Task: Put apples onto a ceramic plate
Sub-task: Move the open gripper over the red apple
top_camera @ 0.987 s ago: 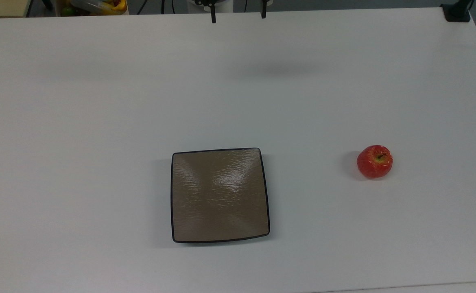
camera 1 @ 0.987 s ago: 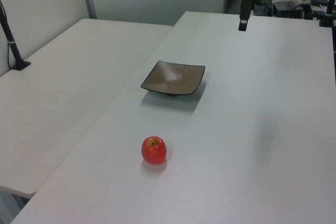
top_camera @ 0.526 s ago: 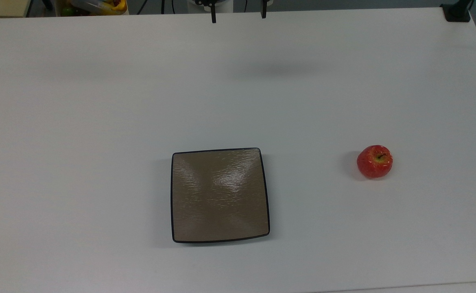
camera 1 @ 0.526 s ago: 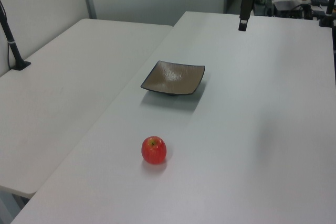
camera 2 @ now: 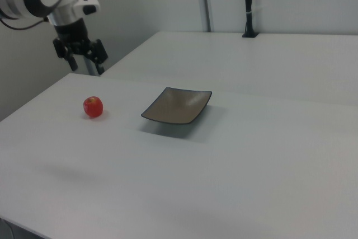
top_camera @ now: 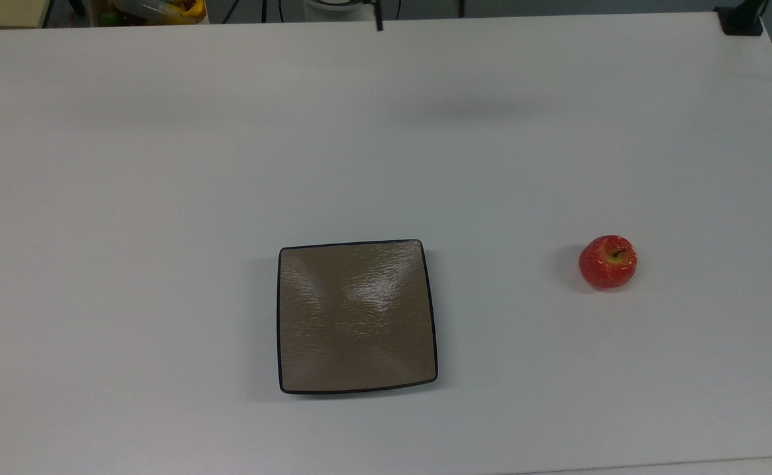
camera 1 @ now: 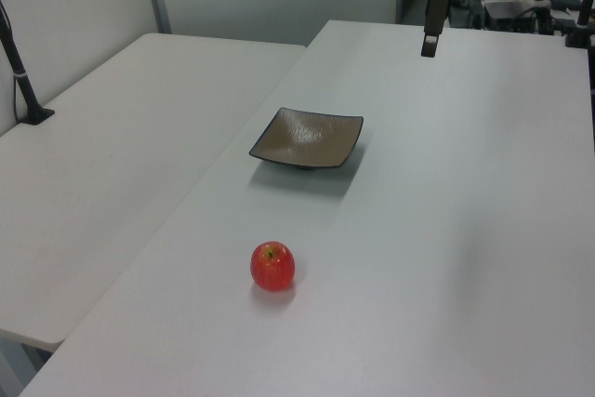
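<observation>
One plate point(top_camera: 357, 316) mid-desk point(top_camera: 161, 165), bare. Apple point(top_camera: 608, 261) well apart, toward the top view's right. Pincer point(camera 2: 81, 55) spread, empty, high above the desk. Apple looks light, rigid, glossy, likely to roll; pinch across its widest girth.

Even, bright overhead light leaves soft shadows on the white table point(top_camera: 161, 165). Glare streaks the glossy square taupe plate point(top_camera: 357, 316). Focus is sharp except on the arm and gripper in the right view.

A white counter point(top_camera: 161, 165) seen from above. A square brown plate point(top_camera: 357, 316) with a thin black rim sits near the bottom centre, empty. A small red apple point(top_camera: 608, 261) rests well apart, toward the top view's right.
</observation>
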Robot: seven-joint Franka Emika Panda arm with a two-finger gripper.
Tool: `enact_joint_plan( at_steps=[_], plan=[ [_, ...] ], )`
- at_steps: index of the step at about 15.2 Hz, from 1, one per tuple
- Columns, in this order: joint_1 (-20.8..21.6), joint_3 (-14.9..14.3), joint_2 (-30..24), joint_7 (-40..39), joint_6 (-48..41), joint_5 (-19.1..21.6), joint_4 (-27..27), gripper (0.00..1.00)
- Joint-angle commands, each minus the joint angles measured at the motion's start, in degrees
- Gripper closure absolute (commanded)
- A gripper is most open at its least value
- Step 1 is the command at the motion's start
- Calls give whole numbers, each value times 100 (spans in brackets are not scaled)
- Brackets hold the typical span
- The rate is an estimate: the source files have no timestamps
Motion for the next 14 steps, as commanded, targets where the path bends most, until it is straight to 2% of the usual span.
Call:
enact_joint_plan(
  at_steps=[1,5,7,9,14],
  plan=[
    [368,-43,425,689,-163,18,841,0],
    [781,-52,1145,1138,12,-44,1728,0],
    [922,-52,1619,1523,466,-52,2080,0],
    [1211,-52,2094,1753,1309,-184,2117,0],
    [1599,-52,2983,2025,2436,-658,2267,0]
  ],
)
